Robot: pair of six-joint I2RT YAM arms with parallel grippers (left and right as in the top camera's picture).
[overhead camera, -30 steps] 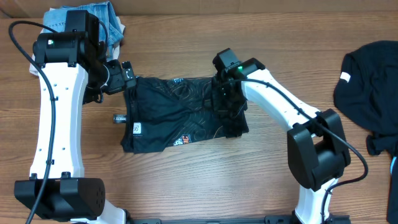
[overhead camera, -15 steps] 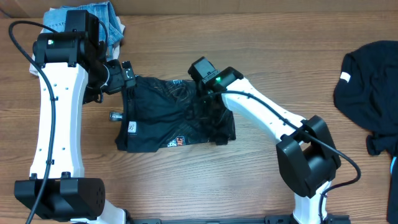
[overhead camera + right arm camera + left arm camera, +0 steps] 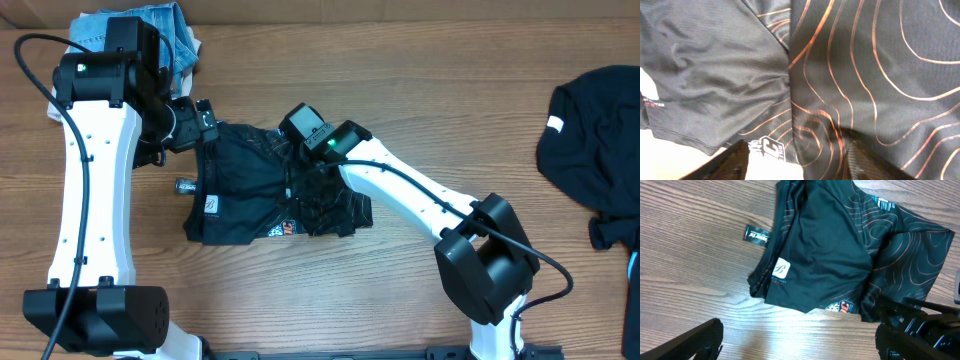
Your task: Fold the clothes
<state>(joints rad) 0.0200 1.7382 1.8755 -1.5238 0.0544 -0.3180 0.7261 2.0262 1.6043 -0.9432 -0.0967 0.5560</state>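
The clothes, a black jersey (image 3: 250,185) with fine orange contour lines, lie folded on the wooden table, and its right part is doubled over toward the middle. In the left wrist view the jersey (image 3: 840,255) shows a white logo patch and a red and white logo at its near hem. My left gripper (image 3: 207,128) sits at the jersey's upper left corner. Its fingers stand wide open (image 3: 797,330) high above the table. My right gripper (image 3: 318,178) is low over the jersey's middle. Its fingers are apart (image 3: 802,160), and a loose fold of jersey (image 3: 880,75) lies between them.
A second black garment (image 3: 600,140) with a white tag lies at the table's right edge. A pale blue cloth bundle (image 3: 175,35) sits at the back left behind the left arm. A small black label (image 3: 757,234) lies on the wood left of the jersey.
My right gripper has swept left across the jersey, dragging its right part over the middle, and its jaws have parted. The left arm has stayed still.
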